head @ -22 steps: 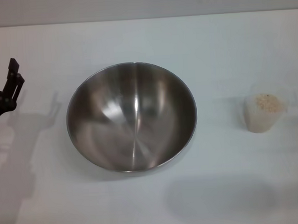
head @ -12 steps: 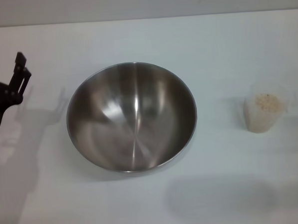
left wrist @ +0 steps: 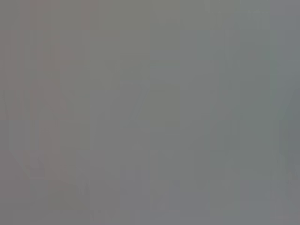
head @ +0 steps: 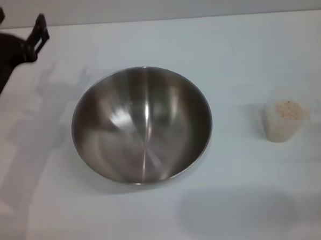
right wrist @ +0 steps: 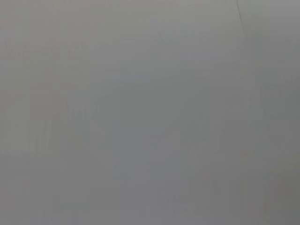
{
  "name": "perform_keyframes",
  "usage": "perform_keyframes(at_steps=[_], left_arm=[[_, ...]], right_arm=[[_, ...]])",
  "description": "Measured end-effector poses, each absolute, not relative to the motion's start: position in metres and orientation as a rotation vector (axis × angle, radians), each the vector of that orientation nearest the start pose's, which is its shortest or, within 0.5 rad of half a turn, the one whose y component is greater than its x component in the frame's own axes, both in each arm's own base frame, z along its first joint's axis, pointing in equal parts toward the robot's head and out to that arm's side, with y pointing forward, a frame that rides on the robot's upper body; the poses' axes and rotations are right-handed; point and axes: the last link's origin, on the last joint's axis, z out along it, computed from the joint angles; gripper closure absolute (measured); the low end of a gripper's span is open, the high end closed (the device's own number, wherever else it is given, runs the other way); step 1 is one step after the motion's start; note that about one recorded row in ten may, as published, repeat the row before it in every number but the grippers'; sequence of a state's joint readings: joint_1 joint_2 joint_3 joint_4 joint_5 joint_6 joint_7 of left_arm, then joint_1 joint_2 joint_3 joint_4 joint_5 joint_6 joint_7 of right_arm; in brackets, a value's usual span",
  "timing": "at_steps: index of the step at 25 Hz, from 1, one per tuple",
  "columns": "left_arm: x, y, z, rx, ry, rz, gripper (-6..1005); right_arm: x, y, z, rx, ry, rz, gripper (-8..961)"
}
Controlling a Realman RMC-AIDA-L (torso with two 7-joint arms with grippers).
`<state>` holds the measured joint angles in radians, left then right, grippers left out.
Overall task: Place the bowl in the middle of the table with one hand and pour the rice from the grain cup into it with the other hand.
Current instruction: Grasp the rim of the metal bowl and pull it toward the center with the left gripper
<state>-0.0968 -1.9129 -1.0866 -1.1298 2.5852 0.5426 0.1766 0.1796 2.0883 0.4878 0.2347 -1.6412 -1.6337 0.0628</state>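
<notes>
The large steel bowl stands upright and empty on the white table, about at its middle. The small clear grain cup stands upright to the bowl's right, apart from it, with pale rice inside. My left gripper is raised at the far left corner, well away from the bowl, its two dark fingers spread apart and holding nothing. My right gripper does not show in the head view. Both wrist views show only plain grey.
The left arm's shadow falls on the table left of the bowl. The table's far edge runs along the top of the head view.
My left gripper has moved from beside the bowl's left side up and away to the far left corner. The bowl and cup have not moved.
</notes>
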Motion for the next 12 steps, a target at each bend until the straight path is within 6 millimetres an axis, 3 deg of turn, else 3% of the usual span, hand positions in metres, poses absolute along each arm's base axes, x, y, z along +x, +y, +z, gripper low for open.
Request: perform_keyframes(at_steps=[3,12], left_arm=[[-0.224,0.354,0.034,-1.837,-0.533,-0.467,191],[-0.176,0.360,0.061,-1.987,-0.672,-0.284,189]], right_arm=[[0.365,0.222,0.034,-1.094,0.465,0.757,118],[0.364,0.224,0.034,-1.097,0.460,0.761,118]])
